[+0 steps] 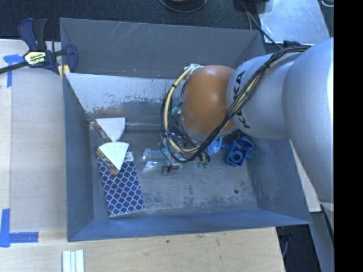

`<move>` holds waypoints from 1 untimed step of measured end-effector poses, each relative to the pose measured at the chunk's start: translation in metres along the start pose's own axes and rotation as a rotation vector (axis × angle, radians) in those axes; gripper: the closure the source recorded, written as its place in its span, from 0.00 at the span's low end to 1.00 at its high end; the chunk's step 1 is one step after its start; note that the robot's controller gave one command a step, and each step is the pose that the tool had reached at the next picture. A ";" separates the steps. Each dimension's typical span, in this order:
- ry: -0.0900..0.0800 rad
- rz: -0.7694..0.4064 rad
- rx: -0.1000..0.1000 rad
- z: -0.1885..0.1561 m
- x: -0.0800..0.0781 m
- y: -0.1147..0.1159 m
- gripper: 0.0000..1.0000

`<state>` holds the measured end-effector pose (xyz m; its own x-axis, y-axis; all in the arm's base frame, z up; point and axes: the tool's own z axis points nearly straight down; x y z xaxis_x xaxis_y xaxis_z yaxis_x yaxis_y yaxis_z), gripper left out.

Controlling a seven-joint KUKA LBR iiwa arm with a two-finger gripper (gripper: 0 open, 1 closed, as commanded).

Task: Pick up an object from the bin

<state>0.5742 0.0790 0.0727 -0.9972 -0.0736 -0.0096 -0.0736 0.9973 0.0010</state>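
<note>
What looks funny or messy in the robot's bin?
Nothing looks broken or spilled. The white wedge lies crooked, half on the blue patterned sheet at the bin's left side. The bin itself looks worn, with scuffs and scratches on its floor and along the back wall.

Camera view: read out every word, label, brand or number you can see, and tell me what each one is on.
"KUKA": black letters running down the grey arm next to its orange cover, partly crossed by cables.
Blue-and-white patterned card at the bin's left: a repeating pattern only, no lettering.
Nothing else in the bin carries text that can be read.
</note>
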 end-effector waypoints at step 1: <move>0.000 0.000 0.000 0.000 0.000 0.000 1.00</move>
<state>0.5742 0.0789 0.0727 -0.9973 -0.0731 -0.0096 -0.0732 0.9973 0.0011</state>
